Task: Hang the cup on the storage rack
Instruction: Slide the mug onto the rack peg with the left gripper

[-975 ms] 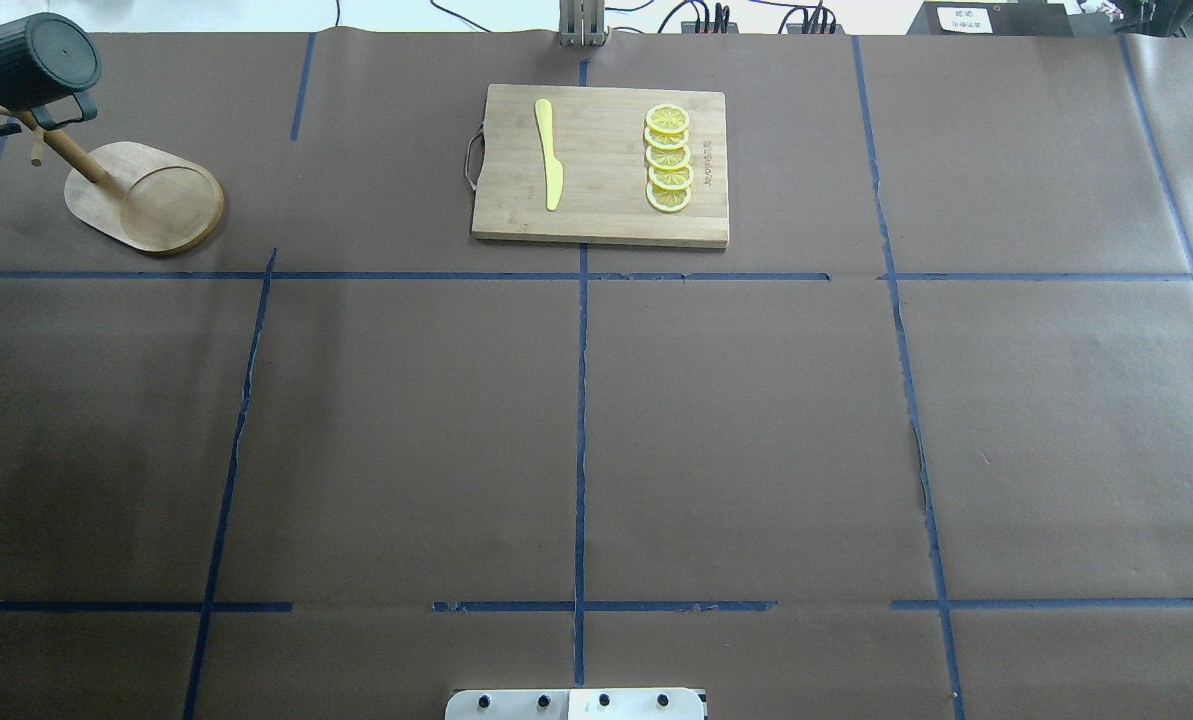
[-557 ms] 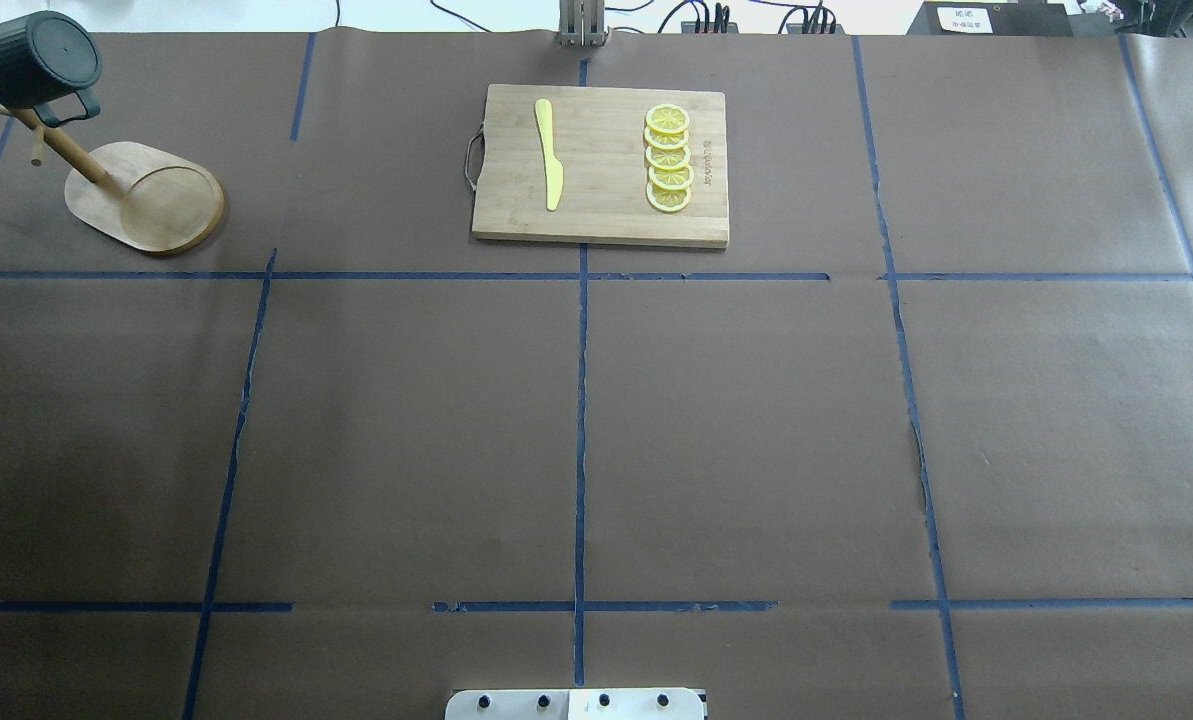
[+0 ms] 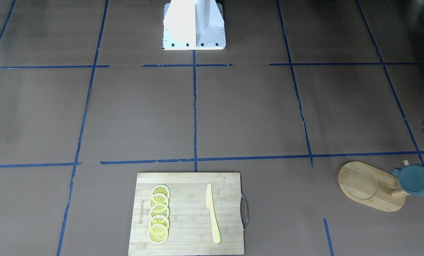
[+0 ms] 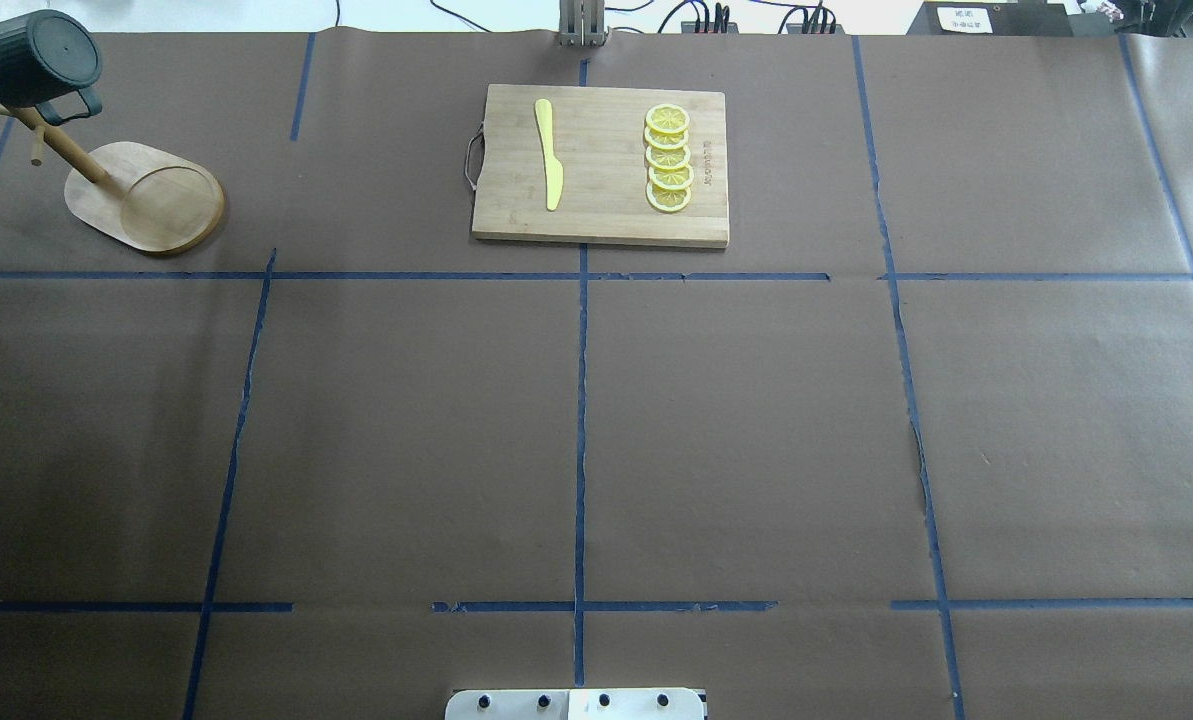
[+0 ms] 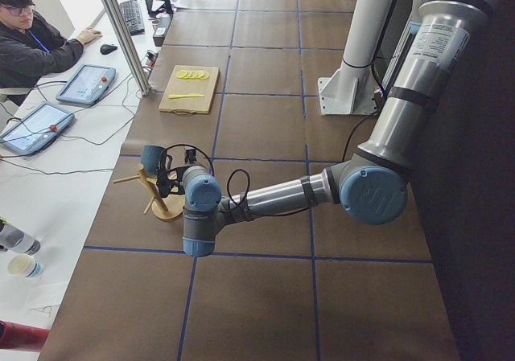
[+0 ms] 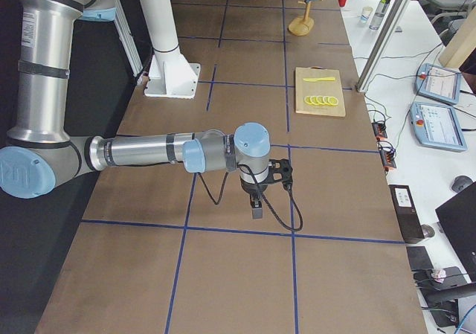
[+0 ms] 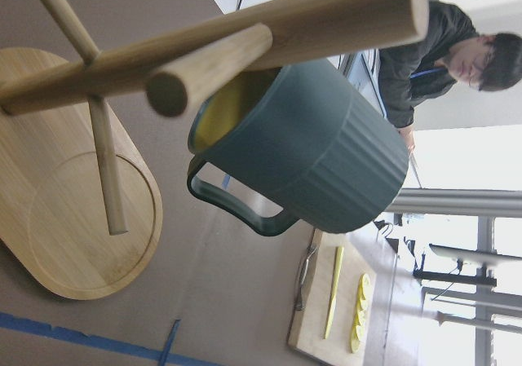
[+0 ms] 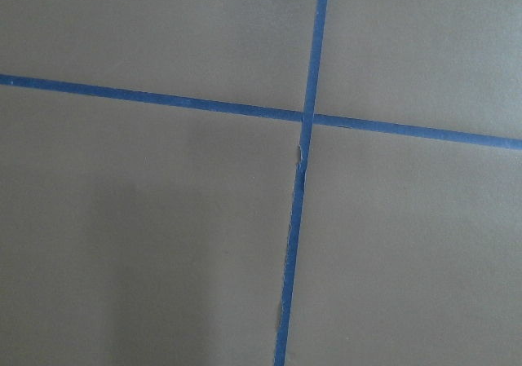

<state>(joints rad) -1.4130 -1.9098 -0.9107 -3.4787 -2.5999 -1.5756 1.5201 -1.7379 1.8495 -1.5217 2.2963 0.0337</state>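
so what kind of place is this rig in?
Probably a robot lab data-collection bench, not a kitchen: paper-covered table taped into a blue grid, an operator with tablets alongside.

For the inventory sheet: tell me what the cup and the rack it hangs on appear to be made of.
The cup: probably glazed ceramic or stoneware, with a matte dark teal outside, moulded ribs and a smoother mustard-yellow inside. Plastic can't be excluded. The storage rack: light bamboo or similar wood, unpainted, with a smooth satin finish. Fine straight grain shows on its base and pegs.
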